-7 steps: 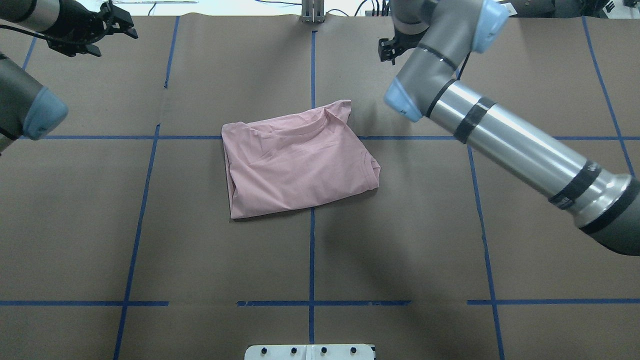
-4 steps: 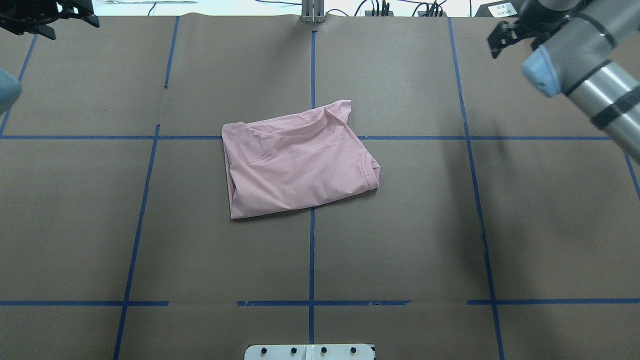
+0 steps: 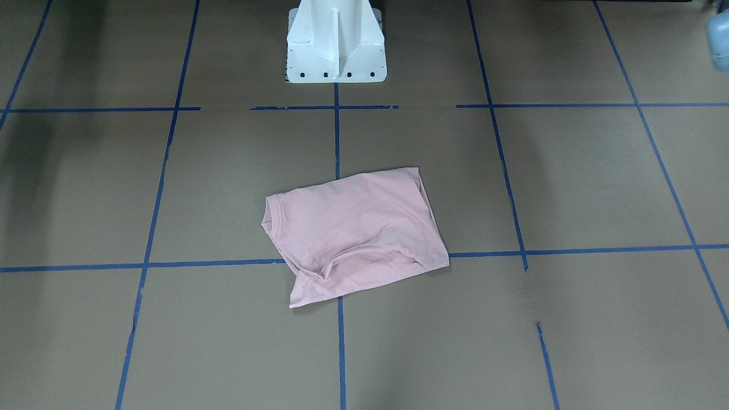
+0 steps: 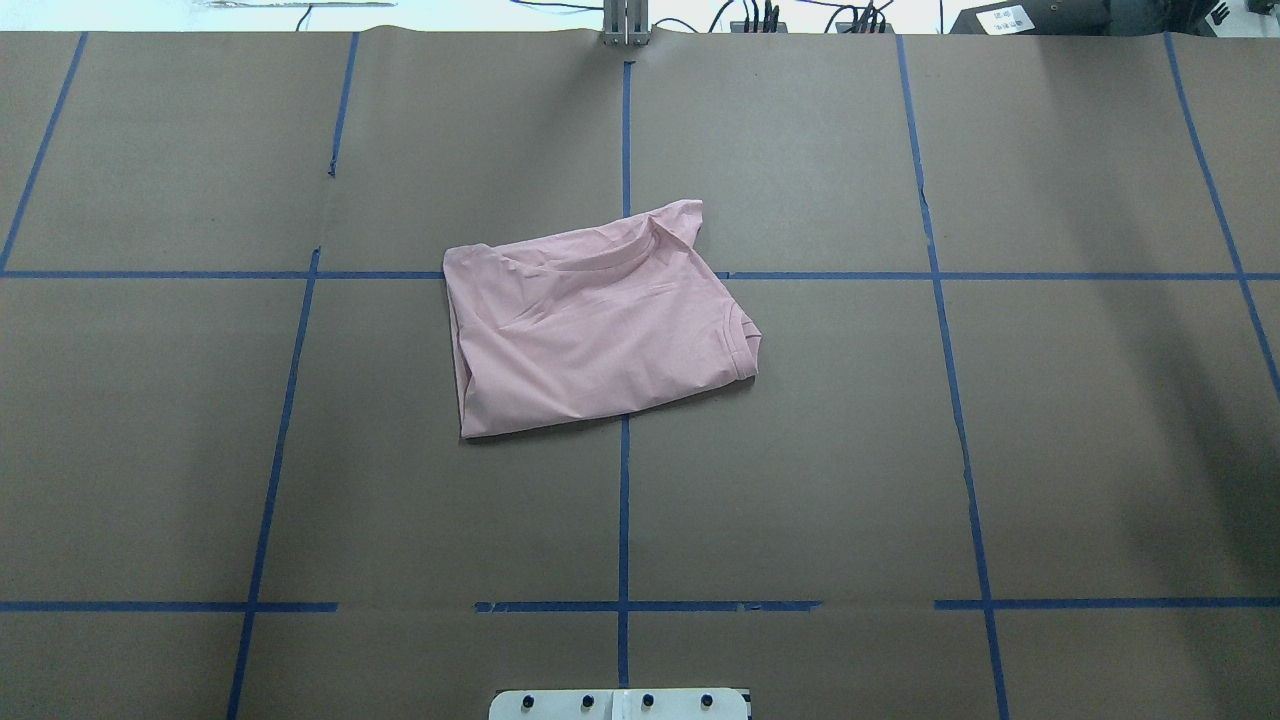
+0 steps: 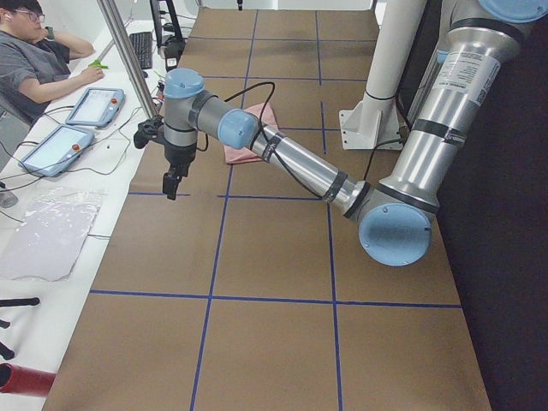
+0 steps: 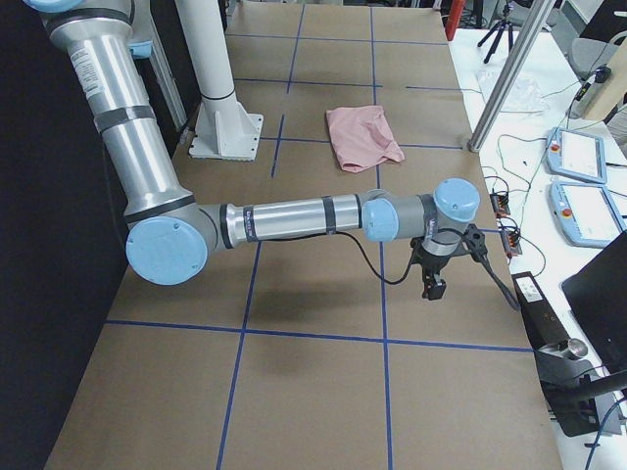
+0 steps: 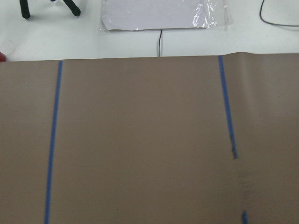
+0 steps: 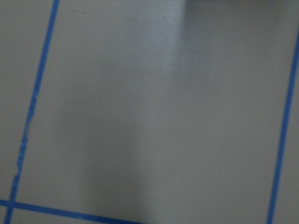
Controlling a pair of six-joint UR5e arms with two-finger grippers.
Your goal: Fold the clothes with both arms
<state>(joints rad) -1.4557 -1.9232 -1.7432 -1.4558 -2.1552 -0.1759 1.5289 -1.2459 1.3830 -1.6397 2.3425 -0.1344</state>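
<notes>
The pale pink T-shirt (image 4: 590, 320) lies folded into a rough rectangle at the table's middle, collar on top; its drawing and lettering are hidden. It also shows in the front view (image 3: 359, 233), the left side view (image 5: 243, 144) and the right side view (image 6: 361, 132). No gripper touches it. My left gripper (image 5: 174, 181) hangs over the table's left end, far from the shirt. My right gripper (image 6: 434, 285) hangs over the table's right end. I cannot tell whether either is open or shut. Both wrist views show brown paper, the left one also the white table beyond it.
Blue tape lines (image 4: 624, 500) divide the brown paper table into squares. The white pedestal base (image 3: 336, 42) stands at the robot's edge. An operator (image 5: 34, 60) and tablets (image 5: 94, 107) are past the far edge. A plastic bag (image 7: 163, 14) lies beyond the paper.
Both arms have swung outward and left the overhead view, the left one to the left, the right one to the right. The shirt has not moved.
</notes>
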